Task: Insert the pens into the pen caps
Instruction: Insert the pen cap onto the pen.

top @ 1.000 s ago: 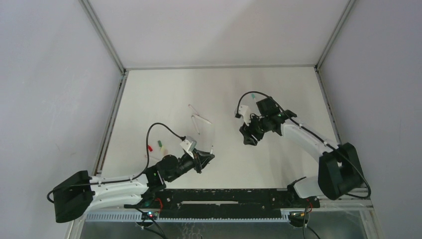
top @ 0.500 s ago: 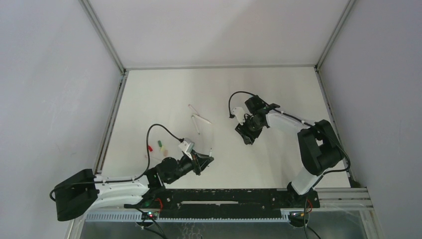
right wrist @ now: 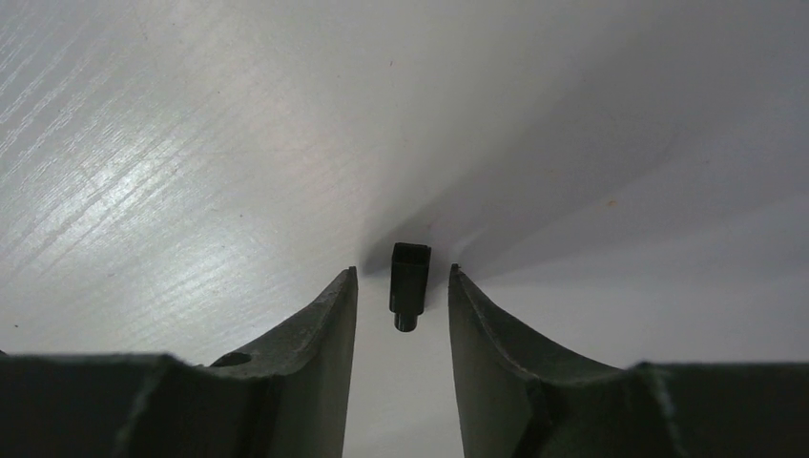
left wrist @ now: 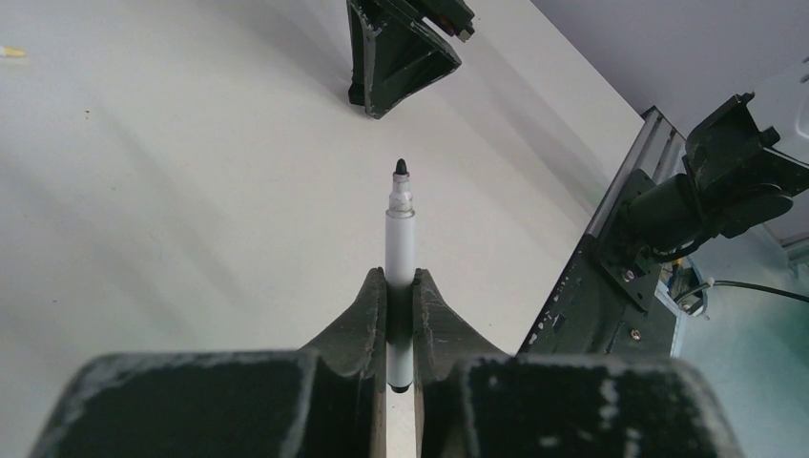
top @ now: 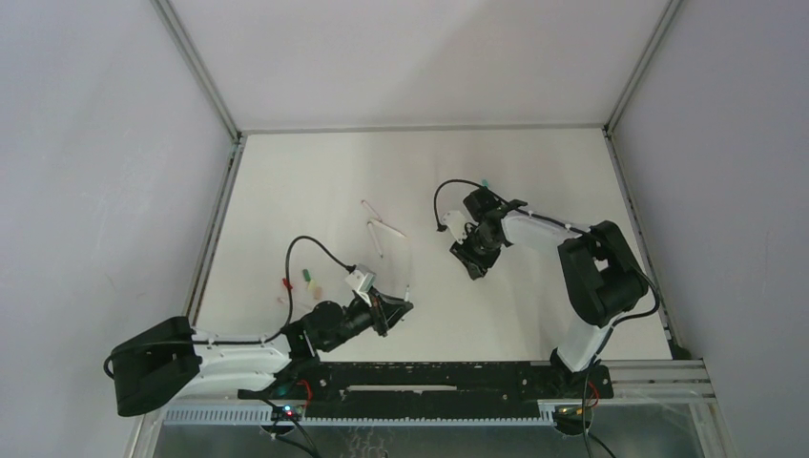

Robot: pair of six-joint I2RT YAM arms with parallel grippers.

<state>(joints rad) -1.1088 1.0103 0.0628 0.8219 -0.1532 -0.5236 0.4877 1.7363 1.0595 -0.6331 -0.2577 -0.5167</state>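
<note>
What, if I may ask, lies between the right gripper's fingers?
A black pen cap, touching neither finger of the right gripper; the right wrist view shows it.

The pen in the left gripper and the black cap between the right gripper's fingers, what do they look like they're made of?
Pen: likely smooth plastic, a white barrel with a faint sheen; the dark tip looks like felt, though that is uncertain. Black cap: probably moulded plastic, matte, with crisp squared edges and little glare.

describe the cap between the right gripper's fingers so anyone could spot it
On the white table, find the right gripper, open and pointing down right of centre. Between its fingers sits a short black cap, touching neither. It alone is black; the red cap and green cap lie near the left edge.
</note>
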